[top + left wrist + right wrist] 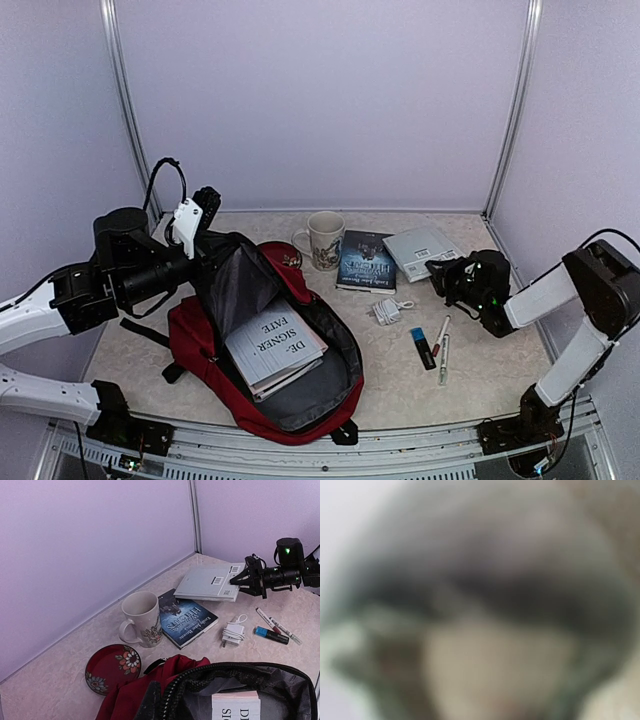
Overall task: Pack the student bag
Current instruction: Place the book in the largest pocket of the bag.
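Student bag: dark red, unzipped, lying left of centre on the table.
Inside bag: white book, cover reading "DE-SIGNER FATE".
Blue book: "HEIGHTS" and "Emily Jane Bronte" legible; lies beside the floral mug.
Grey book: two barcode stickers, print too small to read.
Left gripper: closed, pinching the bag's raised top rim.
Right gripper: at the grey book's right edge; slightly open, gripping it.

One mug, one plate — two white pens
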Available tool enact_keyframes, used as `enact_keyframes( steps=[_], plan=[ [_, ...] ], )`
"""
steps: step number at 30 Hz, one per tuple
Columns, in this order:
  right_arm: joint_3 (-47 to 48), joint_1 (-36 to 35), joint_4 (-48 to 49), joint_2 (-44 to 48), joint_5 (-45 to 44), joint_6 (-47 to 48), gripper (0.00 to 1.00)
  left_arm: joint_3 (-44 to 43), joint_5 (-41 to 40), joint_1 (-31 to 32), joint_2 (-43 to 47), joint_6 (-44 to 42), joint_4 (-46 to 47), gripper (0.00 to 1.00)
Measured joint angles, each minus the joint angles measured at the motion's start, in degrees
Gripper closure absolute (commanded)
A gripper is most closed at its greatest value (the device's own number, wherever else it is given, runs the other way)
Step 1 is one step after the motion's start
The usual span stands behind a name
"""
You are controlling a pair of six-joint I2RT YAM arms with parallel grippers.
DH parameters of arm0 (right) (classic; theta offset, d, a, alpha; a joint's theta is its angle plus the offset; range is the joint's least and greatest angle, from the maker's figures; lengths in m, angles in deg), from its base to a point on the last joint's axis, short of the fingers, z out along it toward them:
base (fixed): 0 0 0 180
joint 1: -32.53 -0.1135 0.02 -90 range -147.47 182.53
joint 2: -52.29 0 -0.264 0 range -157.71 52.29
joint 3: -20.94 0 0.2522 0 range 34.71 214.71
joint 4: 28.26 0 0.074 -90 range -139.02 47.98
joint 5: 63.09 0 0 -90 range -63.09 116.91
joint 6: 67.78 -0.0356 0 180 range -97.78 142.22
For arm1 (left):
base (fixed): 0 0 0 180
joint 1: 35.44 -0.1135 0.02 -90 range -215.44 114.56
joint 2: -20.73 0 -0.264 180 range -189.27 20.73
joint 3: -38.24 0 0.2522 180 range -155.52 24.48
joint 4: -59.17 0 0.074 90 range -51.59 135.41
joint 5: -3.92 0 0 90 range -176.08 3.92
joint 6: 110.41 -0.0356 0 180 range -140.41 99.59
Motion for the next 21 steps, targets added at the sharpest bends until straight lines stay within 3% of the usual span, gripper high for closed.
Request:
enact_keyframes(
  steps=[7,13,21],
  plan=[
    [4.3,0.2,-24.0,16.5,2.1,16.9,1.0,-0.8,0.7,0.0,-1.3,2.3,0.4,0.95],
    [14.0,0.3,-46.5,28.3,6.6,29.6,1.0,-3.2,-0.3,0.0,-5.2,4.7,0.6,0.95],
    [28.1,0.1,-72.1,37.6,25.2,43.0,1.0,-5.3,-1.8,0.0,-8.5,7.5,0.8,0.95]
  ],
)
